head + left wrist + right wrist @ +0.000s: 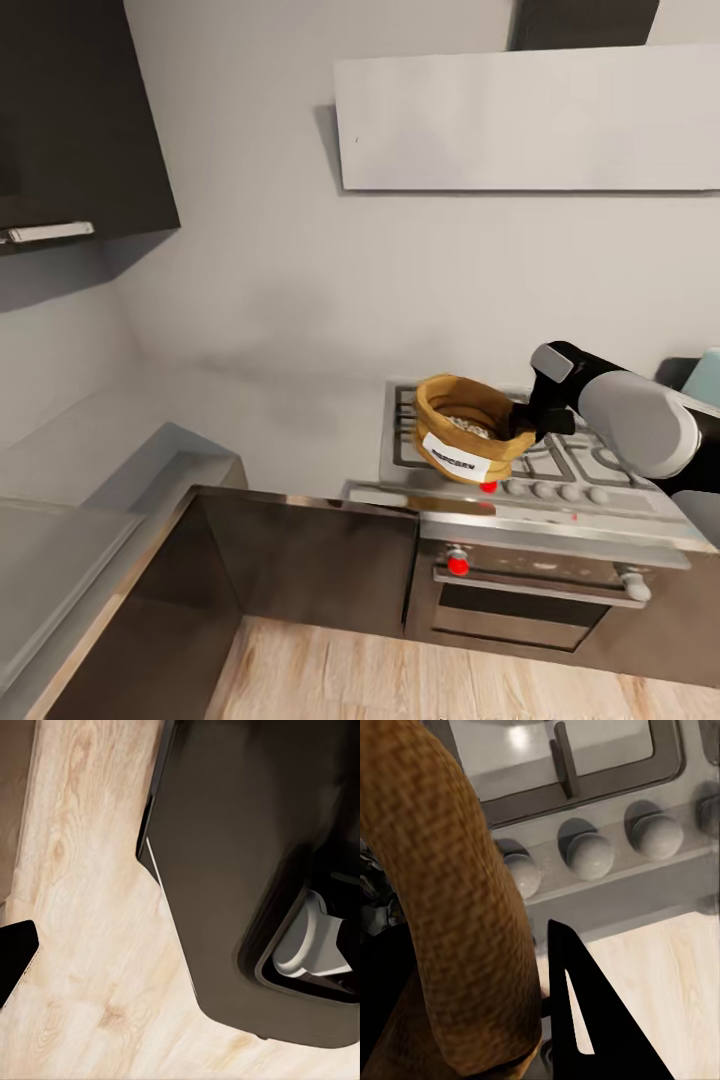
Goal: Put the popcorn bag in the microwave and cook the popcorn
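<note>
The popcorn bag [462, 428], a tan burlap sack with a rolled rim and a white label, hangs tilted just above the front left of the gas hob. Greyish popcorn [468, 424] kernels show inside it. My right gripper [528, 420] is shut on the bag's right rim. The right wrist view shows the thick woven rim [450, 870] close up beside one black finger [581, 1020]. The grey countertop [270, 420] stretches left of the hob and round the corner. One dark fingertip [13, 958] of my left gripper shows over the wooden floor.
The gas hob [580, 455] with its row of knobs [570, 490] sits over a dark oven [530, 600]. A white range hood [530, 120] hangs above, with a dark wall cabinet [80, 120] at upper left. A pale mint corner [705, 375] peeks out behind my right arm.
</note>
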Controlling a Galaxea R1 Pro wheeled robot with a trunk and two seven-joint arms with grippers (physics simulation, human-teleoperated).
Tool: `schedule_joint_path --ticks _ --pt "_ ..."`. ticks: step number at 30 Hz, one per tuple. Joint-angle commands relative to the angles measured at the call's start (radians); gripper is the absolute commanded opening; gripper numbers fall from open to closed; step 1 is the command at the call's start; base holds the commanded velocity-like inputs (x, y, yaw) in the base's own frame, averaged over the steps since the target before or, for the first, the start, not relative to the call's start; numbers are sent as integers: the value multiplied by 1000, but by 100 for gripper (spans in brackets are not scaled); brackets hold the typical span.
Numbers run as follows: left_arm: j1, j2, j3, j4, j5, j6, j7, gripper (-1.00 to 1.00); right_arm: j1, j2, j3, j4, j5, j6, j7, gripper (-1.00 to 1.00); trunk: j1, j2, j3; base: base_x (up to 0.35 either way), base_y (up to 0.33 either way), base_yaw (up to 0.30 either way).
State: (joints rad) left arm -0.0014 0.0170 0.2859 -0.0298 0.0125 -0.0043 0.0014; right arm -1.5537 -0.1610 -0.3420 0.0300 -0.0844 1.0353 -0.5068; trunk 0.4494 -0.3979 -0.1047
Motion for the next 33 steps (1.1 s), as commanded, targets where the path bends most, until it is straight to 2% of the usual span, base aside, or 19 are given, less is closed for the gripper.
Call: schedule_joint_path --ticks 1,33 --pt "0 0 2 -1 1 0 0 100 -2 -1 -3 2 -9 -2 -10 -100 1 -2 -1 0 0 -279" --pt "0 0 1 -1 1 -2 0 100 -2 -1 -2 2 -9 -3 -10 -100 1 -2 40 0 0 -224"
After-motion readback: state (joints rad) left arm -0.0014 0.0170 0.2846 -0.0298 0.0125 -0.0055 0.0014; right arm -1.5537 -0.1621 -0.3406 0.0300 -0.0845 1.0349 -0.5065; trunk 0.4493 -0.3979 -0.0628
